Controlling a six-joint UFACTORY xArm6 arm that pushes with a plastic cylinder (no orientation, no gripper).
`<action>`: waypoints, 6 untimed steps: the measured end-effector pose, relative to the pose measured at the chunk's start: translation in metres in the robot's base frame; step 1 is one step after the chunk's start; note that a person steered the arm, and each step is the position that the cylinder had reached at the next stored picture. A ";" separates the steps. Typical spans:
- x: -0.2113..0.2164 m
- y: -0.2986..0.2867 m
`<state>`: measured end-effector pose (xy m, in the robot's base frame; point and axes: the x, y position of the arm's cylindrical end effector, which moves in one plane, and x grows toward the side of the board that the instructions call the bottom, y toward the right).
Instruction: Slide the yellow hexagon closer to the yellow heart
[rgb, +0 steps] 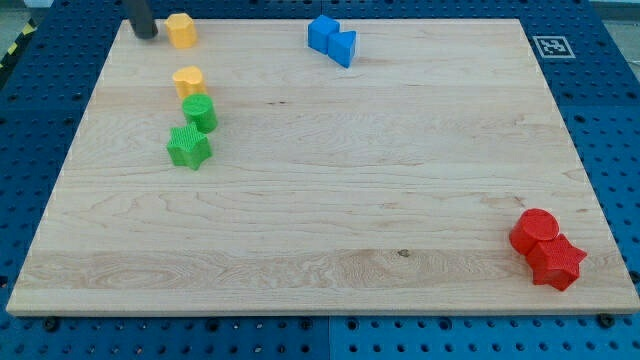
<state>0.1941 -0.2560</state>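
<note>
The yellow hexagon (181, 30) sits near the board's top left corner. The yellow heart (188, 80) lies a short way below it, towards the view's bottom. My tip (145, 34) is the dark rod's lower end at the view's top left. It stands just left of the yellow hexagon, very close to it; I cannot tell whether they touch.
A green cylinder (200, 112) sits right below the yellow heart, and a green star (188, 147) below that. Two blue blocks (331, 39) lie at the top middle. A red cylinder (536, 231) and red star (556, 262) lie at bottom right. The wooden board (330, 190) rests on blue pegboard.
</note>
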 end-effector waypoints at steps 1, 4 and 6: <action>-0.003 0.007; 0.000 0.045; 0.040 0.045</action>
